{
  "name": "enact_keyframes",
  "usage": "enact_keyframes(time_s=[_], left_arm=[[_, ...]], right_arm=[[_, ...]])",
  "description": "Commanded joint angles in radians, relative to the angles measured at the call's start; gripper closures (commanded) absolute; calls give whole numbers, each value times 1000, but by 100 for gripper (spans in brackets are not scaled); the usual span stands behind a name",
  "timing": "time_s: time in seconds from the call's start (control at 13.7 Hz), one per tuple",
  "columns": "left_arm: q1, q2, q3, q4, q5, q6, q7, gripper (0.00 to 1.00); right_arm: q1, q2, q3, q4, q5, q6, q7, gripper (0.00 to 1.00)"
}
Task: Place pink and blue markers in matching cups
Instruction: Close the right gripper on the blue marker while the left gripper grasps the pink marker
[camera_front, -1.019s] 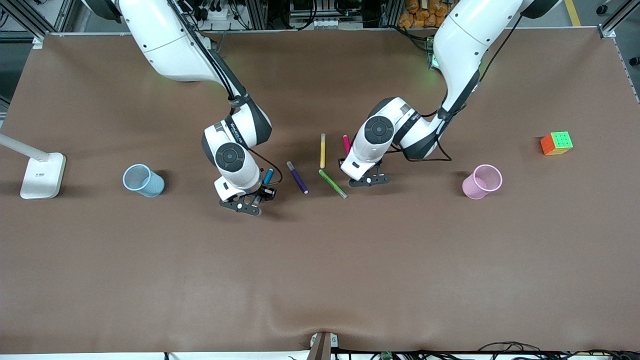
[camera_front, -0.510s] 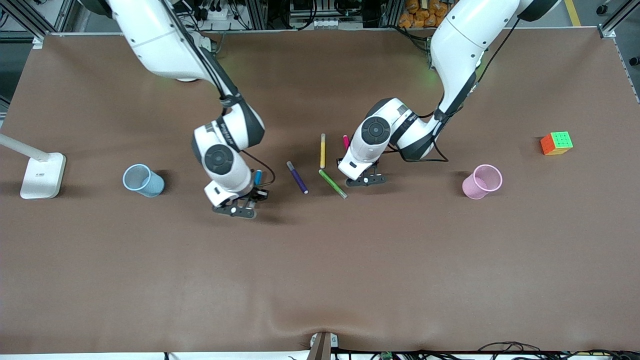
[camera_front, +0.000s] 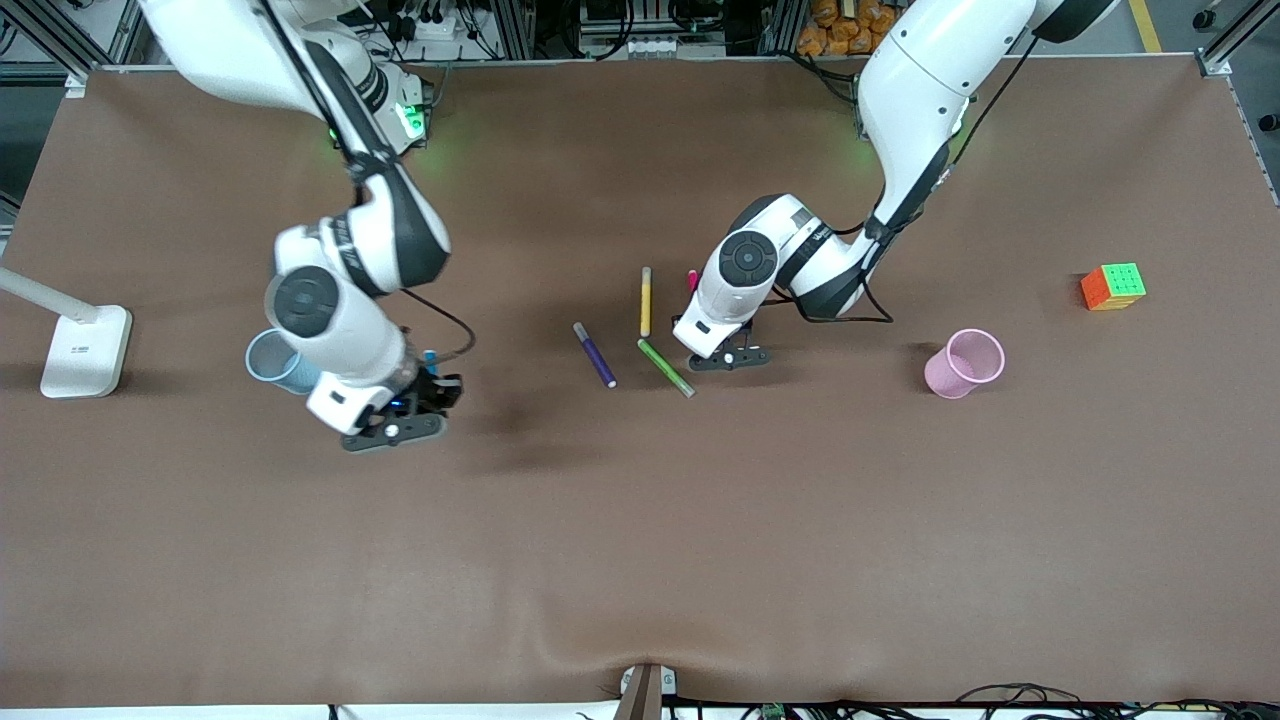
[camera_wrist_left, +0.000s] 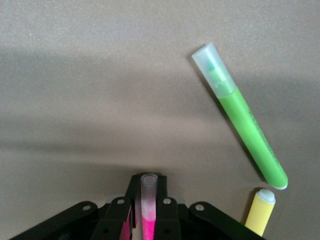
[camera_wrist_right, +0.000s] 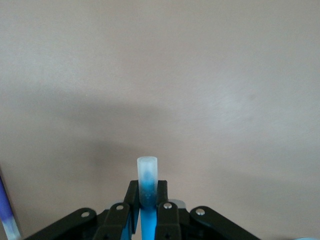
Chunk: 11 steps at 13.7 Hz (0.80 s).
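Neither marker is cupped yet; right gripper (camera_front: 425, 395), fingers clamping the blue marker (camera_wrist_right: 147, 192), hangs at three o'clock of the blue cup (camera_front: 272, 359); left gripper (camera_front: 738, 352) fingers pinch the pink marker (camera_wrist_left: 148, 205), pink cup (camera_front: 963, 363) empty.

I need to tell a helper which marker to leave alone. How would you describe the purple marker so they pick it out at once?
Start at the loose markers on the brown table, between the two arms. The purple marker lies flat at the right arm's end of that group, beside the yellow marker and green marker. It is the only dark one, with a pale tip at each end.
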Motion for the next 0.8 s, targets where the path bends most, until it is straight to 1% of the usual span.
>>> enact_keyframes(time_s=[0.0,0.22,0.29,0.36,0.44,0.58,0.66,0.73], left_arm=[[9,-35,6,6,27,-31,-13,100],[16,-118,15,15,36,-147,6,100],[35,-153,21,10,88,-170,32,100],[61,-184,18,6,129,-183,45,100],[88,-213,17,1,146,-190,51,100],[101,-274,21,1,147,-207,86,100],[130,-310,21,1,147,-218,132,100],[184,-343,15,0,150,-219,208,100]], right_arm=[[-67,-76,18,-11,34,-58,-208,100],[-140,-114,18,-11,161,-115,-482,100],[-167,-123,17,-11,205,-136,-573,100],[-197,-128,18,-11,245,-158,-672,100],[-226,-131,17,-11,290,-178,-786,100],[-272,-137,15,-11,380,-216,-1010,100],[-302,-137,15,-11,425,-243,-1114,100],[-331,-137,15,-12,466,-276,-1209,100]])
